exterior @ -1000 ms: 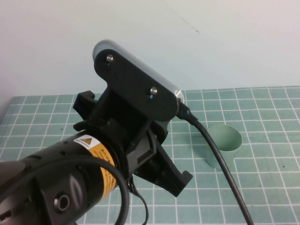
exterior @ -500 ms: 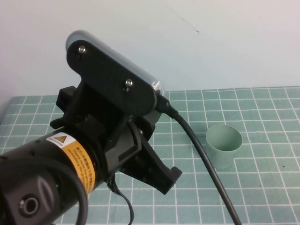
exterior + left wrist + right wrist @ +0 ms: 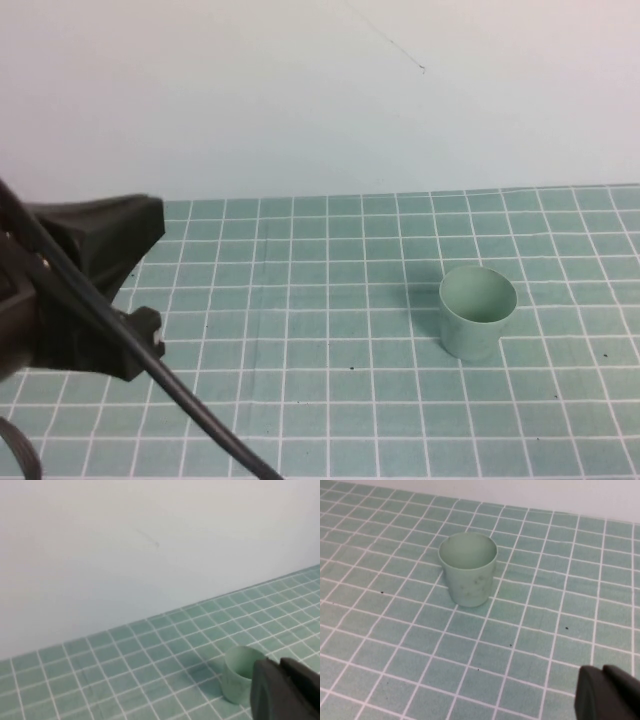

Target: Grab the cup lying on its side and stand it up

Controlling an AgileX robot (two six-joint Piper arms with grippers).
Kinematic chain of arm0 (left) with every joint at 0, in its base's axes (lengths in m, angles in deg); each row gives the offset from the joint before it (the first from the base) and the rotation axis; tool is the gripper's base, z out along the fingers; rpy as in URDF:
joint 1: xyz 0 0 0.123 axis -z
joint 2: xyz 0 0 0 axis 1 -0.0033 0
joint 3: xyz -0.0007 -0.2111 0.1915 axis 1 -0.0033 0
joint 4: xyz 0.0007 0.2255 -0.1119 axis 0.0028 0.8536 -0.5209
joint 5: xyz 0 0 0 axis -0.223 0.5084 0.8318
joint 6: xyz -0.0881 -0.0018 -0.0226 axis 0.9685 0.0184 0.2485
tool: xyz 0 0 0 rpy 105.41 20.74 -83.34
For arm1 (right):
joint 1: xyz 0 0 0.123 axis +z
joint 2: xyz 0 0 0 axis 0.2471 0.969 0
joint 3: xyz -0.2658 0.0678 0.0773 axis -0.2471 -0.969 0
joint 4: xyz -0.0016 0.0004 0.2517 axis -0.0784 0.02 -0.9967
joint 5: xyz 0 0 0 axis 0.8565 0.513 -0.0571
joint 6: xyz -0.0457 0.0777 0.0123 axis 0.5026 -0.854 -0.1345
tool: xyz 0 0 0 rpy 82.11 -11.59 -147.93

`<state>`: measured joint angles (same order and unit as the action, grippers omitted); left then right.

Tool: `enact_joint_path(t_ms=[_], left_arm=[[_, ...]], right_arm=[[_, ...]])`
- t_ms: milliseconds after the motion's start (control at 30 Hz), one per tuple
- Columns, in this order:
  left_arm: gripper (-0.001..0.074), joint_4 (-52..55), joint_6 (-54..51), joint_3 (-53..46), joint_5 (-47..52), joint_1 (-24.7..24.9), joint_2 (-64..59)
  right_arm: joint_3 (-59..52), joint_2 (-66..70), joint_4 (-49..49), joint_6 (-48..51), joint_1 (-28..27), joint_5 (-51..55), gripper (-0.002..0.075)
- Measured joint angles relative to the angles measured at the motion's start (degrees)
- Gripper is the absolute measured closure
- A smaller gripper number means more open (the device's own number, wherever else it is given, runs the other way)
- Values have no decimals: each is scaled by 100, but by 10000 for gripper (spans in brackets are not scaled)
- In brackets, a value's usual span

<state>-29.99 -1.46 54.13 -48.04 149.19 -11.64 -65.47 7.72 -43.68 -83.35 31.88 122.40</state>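
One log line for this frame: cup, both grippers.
cup: upright on mat, open end up, untouched | left gripper: shut, empty, clear of cup | right gripper: shut, empty, clear of cup

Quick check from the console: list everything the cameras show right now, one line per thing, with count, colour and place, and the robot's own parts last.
cup: one, pale mint green with faint dark speckles, standing upright, mouth up, on the mat right of centre, nothing touching it.
grid mat: one, green with white lines, covering the table.
wall: one, off-white, behind the mat.
cable: one, black, running across the near left corner of the high view.
left pincer: one, black, shut, empty, raised on the left, clear of the cup.
right pincer: one, black, shut, empty, raised above the mat, short of the cup.
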Motion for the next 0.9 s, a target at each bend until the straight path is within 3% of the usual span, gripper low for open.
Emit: enact_joint_path(t_ms=[133, 300, 433, 733, 900], left_arm=[[736, -292, 421, -1048, -926, -887, 557], [736, -160, 1318, -2583, -2923, -1964, 1652], [736, -136, 2077, -3602, -3754, -2955, 2664], [736, -79, 2388, -4464, -3928, -5093, 4202], [736, -79, 2409, -4786, -3805, -5818, 4701]], right_arm=[[0, 0, 0, 0, 0, 0, 726], [0, 0, 0, 0, 0, 0, 726], [0, 0, 0, 0, 0, 0, 726], [0, 0, 0, 0, 0, 0, 727], [0, 0, 0, 0, 0, 0, 728]])
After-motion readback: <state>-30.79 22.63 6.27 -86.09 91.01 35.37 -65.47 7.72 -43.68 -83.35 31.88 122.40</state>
